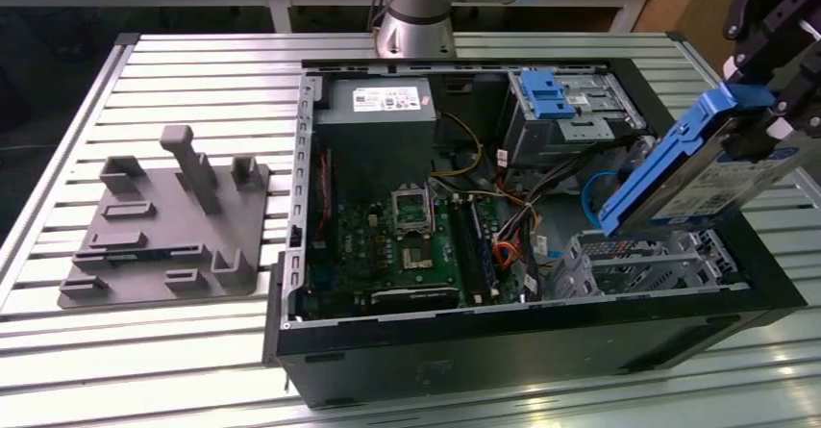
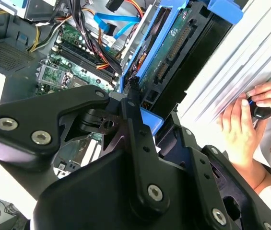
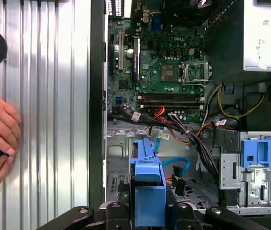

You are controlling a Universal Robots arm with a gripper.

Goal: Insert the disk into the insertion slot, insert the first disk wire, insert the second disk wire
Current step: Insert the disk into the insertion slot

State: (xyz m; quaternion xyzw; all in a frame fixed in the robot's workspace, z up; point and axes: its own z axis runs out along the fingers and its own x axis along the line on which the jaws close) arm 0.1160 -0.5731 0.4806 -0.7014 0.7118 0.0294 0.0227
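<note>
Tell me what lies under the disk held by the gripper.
In the exterior view, the tilted disk hangs over the insertion slot, a perforated silver cage. Its lower end covers the cage's far edge, so nothing there can be seen.

Tool (image 1: 764, 101) high at exterior view's right, tilted, clamped on disk (image 1: 693, 173).

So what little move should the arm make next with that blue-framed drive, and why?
Probably lower the disk a little toward the insertion slot. The gripper holds it tilted in the air, with its lower end just above the slot's silver cage, and none of it is inside yet.
</note>
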